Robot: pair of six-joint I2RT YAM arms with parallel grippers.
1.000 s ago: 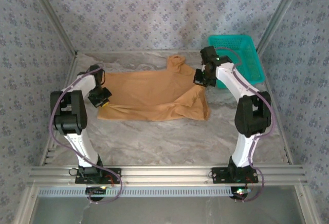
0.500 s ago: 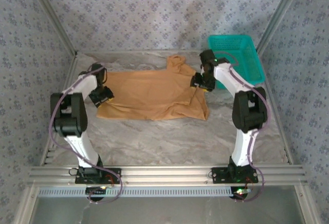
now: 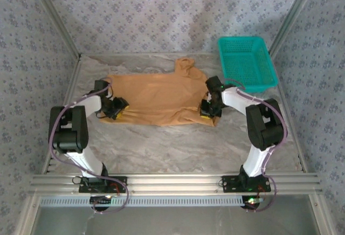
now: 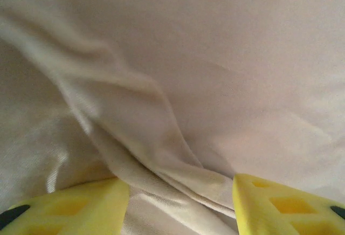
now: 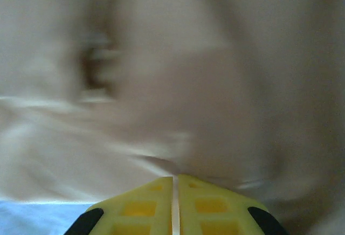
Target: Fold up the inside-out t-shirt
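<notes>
The inside-out t-shirt (image 3: 159,97) lies spread across the middle of the table, tan and mostly flat, with a bunched bit at its far edge. My left gripper (image 3: 116,107) sits low on the shirt's left edge. In the left wrist view that gripper (image 4: 181,184) is open, with a raised fold of the cloth (image 4: 161,138) running between its yellow fingers. My right gripper (image 3: 207,108) is at the shirt's right near corner. Its view is blurred, and there the gripper (image 5: 175,177) is pressed shut with the cloth (image 5: 188,84) right at the fingertips.
A teal basket (image 3: 245,62) stands at the back right, just beyond the right arm. A crinkled grey sheet (image 3: 172,149) covers the table in front of the shirt. Patterned walls and metal frame posts close in the sides and back.
The right gripper has come toward the near edge along the shirt's right side, and the flap there has shifted with it. The left gripper moved down and right onto the shirt's left edge.
</notes>
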